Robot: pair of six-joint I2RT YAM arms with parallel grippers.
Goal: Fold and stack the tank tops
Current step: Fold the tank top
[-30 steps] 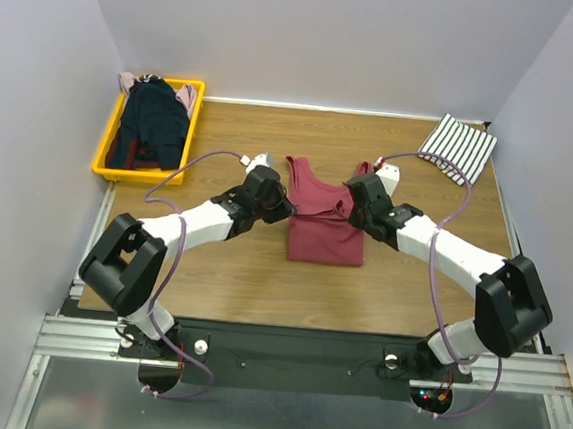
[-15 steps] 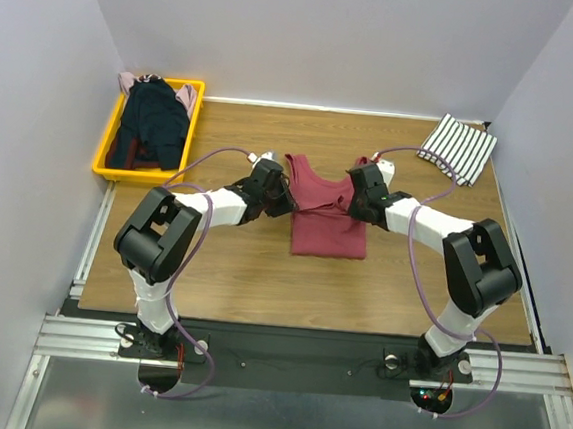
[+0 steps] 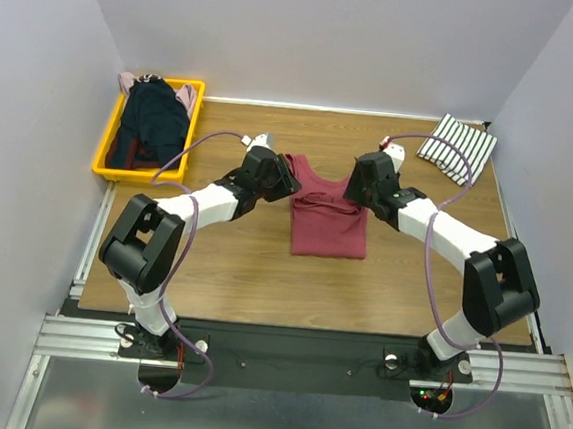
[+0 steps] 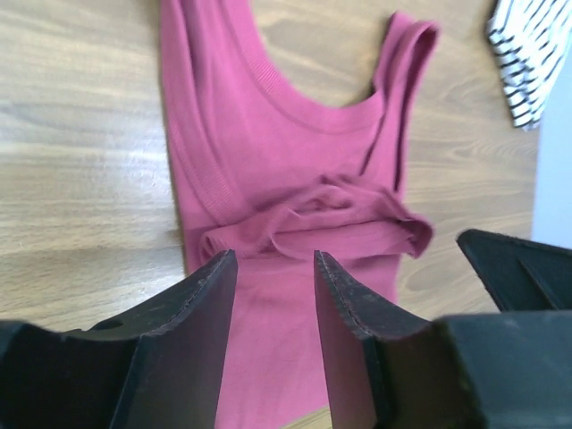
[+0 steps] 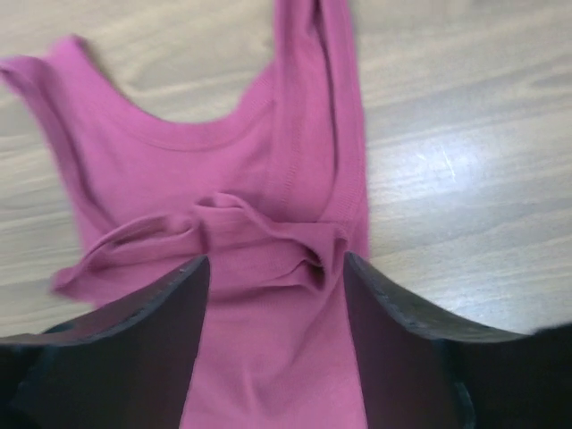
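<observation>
Left jaws parted, right jaws wider, both empty, seemingly above red tank top (image 3: 327, 234)

Robot lab test cell: bare pale walls (image 3: 332, 38) box in wood worktop (image 3: 241, 271); L arm (image 3: 207, 206), R arm (image 3: 445, 233) mounted on alu rail (image 3: 75, 335).

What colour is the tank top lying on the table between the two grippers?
The tank top is plain dark red, seen best in the left wrist view.
</observation>
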